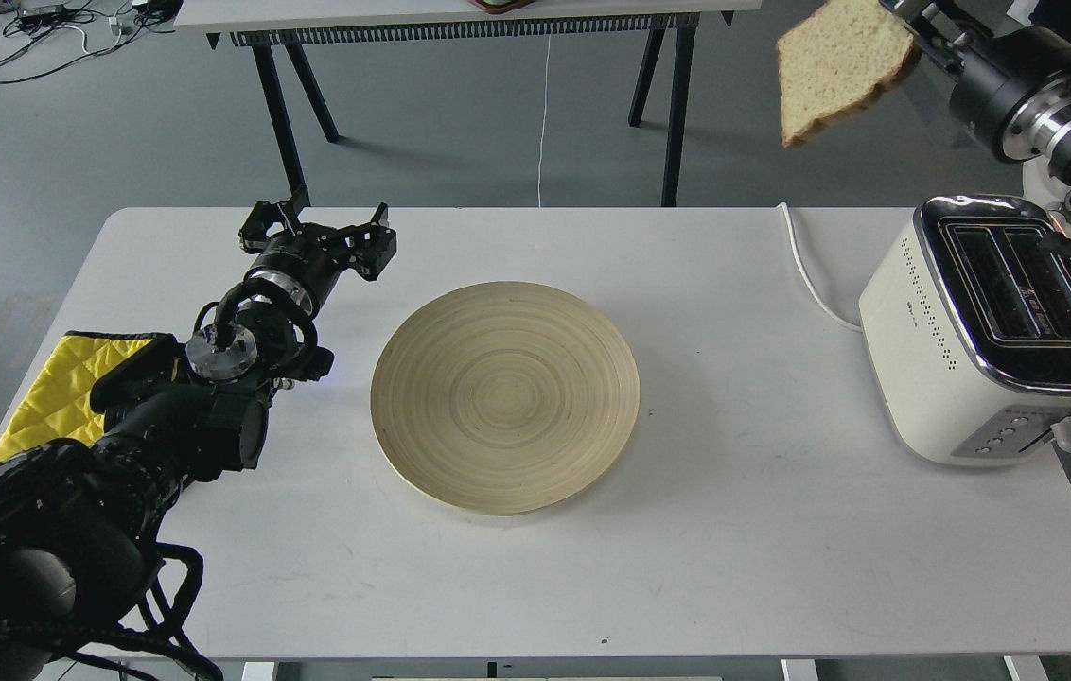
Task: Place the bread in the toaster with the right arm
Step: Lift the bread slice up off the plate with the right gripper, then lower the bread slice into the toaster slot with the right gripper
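Observation:
The bread, a pale tan slice with a brown crust, hangs high in the air at the top right, tilted, above and to the left of the toaster. My right gripper is shut on the slice's right edge. The cream-white toaster stands on the table's right end, with its two slots facing up and empty. My left gripper is open and empty near the table's far left, apart from everything.
A round wooden plate lies empty in the middle of the white table. A yellow cloth lies at the left edge under my left arm. The toaster's white cord runs over the table to the left of it.

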{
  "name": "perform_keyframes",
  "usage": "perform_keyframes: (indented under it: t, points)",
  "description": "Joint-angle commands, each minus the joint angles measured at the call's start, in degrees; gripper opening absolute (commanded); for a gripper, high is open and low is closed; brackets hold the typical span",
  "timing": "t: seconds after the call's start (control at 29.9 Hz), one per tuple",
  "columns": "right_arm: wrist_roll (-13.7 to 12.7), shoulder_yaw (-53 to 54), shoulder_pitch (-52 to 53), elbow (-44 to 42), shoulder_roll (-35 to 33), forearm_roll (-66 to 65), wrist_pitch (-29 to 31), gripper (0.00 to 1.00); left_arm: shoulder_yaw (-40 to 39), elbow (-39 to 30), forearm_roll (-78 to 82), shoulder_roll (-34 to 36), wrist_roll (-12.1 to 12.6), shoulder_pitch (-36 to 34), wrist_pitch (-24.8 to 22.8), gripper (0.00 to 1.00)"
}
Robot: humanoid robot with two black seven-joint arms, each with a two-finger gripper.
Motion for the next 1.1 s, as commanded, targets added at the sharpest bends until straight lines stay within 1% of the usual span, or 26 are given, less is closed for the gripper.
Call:
perform_keyframes:
  t: [0.0, 0.13, 0.27, 0.37, 0.5, 0.74, 0.9, 1.07]
  points:
    - [0.75, -15.23, 9.47, 2.7, -0.01, -0.64, 0.09, 0.1, -0.02, 0.0, 0.0, 0.0, 0.0, 0.0, 0.0, 1.0]
    - [0.66, -27.63, 17.74, 7.62, -0.27, -4.16, 0.01, 0.1, -0.02, 0.0, 0.0, 0.0, 0.0, 0.0, 0.0, 1.0]
    - [0.66, -32.75, 19.07, 11.58, -1.76, -3.81, -0.57, 0.1, 0.07, 0.0, 0.0, 0.0, 0.0, 0.0, 0.0, 1.0]
    - [0.58, -33.46, 19.16, 14.31, -3.78, -4.07, -0.57, 0.1, -0.02, 0.0, 0.0, 0.09, 0.0, 0.0, 0.0, 1.0]
    - [0.58, -34.69, 18.55, 14.75, -5.28, -4.07, -0.57, 0.1, 0.07, 0.0, 0.0, 0.0, 0.0, 0.0, 0.0, 1.0]
    - [0.49, -33.64, 13.54, 14.14, -5.2, -3.99, -0.57, 0.1, 0.07, 0.0, 0.0, 0.0, 0.0, 0.0, 0.0, 1.0]
    - [0.49, -29.34, 9.76, 13.88, -5.2, -4.07, -0.57, 0.1, -0.02, 0.0, 0.0, 0.0, 0.0, 0.0, 0.0, 1.0]
    - [0.23, -27.58, 9.05, 13.7, -5.2, -3.99, -0.57, 0.1, 0.07, 0.0, 0.0, 0.0, 0.0, 0.0, 0.0, 1.0]
